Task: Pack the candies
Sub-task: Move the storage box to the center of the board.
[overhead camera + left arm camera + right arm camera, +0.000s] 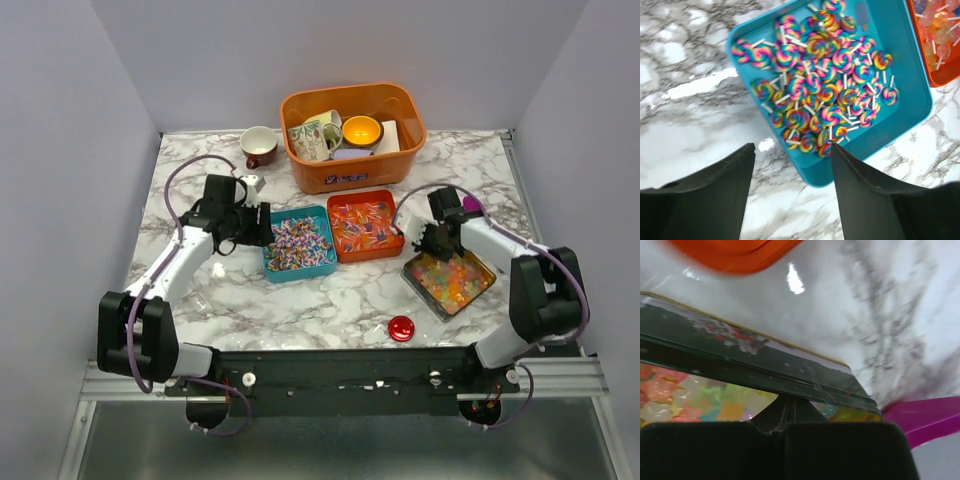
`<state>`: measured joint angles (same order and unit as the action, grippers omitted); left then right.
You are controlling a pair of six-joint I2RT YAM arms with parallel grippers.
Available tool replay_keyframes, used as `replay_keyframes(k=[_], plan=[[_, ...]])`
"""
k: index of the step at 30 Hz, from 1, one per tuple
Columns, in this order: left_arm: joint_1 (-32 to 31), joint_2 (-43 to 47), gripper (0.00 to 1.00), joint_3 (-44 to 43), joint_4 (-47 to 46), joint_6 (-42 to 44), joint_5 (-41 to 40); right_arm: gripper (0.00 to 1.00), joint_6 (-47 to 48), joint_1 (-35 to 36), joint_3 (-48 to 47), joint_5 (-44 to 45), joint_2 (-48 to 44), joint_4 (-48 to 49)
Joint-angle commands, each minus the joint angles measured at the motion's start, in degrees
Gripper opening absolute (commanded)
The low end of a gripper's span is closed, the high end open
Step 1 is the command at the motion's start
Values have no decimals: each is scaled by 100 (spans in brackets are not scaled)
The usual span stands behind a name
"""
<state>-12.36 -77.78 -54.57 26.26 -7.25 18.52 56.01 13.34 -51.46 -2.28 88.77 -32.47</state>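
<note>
Swirly rainbow candies (825,85) fill a teal tray (905,95). My left gripper (792,147) is open, its fingers astride the tray's near corner without touching it. From above, the left gripper (262,228) is at the left edge of the teal tray (270,268). Translucent lollipops (365,228) lie in an orange tray (360,195). Glossy jelly candies (452,282) fill a dark tin (740,365). My right gripper (785,402) is shut, its tips against the tin's far wall. Whether they pinch the wall is hidden.
An orange bin (352,170) with mugs stands at the back, with a brown cup (259,146) to its left. A purple scoop (930,415) lies just beyond the tin. A small red lid (401,327) lies near the front edge.
</note>
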Motion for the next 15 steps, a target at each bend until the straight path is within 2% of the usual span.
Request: replay_keyframes(k=[1, 5, 9, 15], plan=[[497, 411, 75, -607, 818, 372, -77, 1, -117, -42, -1049, 350, 825, 864], [1024, 676, 78, -810, 1292, 1031, -104, 1, -64, -34, -1883, 448, 1519, 1137], [2023, 843, 78, -802, 1785, 1918, -42, 1, -116, -42, -2867, 527, 2135, 1102], [3168, 720, 79, -854, 2102, 2964, 133, 1, -222, -34, -3291, 510, 2592, 1146]])
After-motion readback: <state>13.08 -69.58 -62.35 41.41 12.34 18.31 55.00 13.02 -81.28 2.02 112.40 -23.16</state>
